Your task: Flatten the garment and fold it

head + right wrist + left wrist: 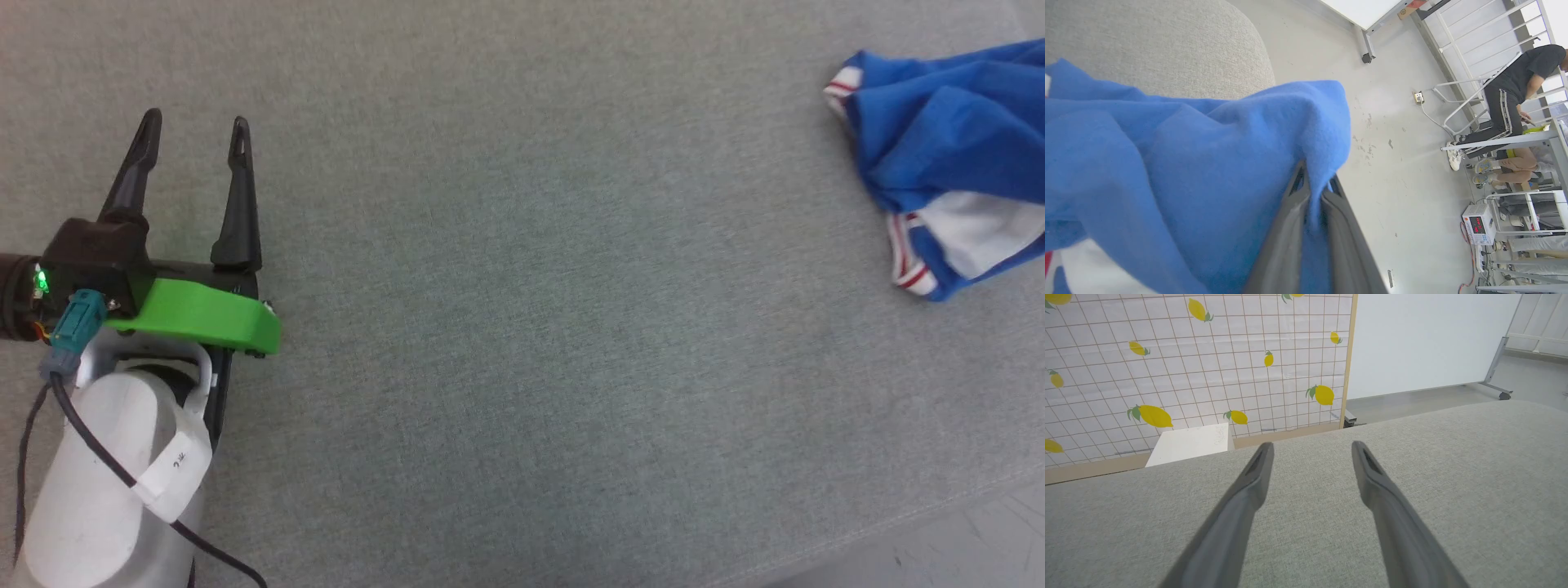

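The garment (947,155), bright blue with white panels and red-striped bands, is bunched at the far right of the grey table (531,286) and runs off the picture's right edge. In the right wrist view its blue cloth (1188,171) drapes over my right gripper (1314,179), whose fingers are shut on a fold of it, lifted past the table's rounded corner. My left gripper (196,131) hovers over the bare table at the left, far from the garment, open with nothing between its fingers (1257,469).
The table's front edge (898,523) runs diagonally at the lower right, with floor beyond. Behind the table stand a lemon-patterned screen (1188,363), a white box (1192,443) and a white board (1425,339). A person (1515,102) is by a bench across the floor.
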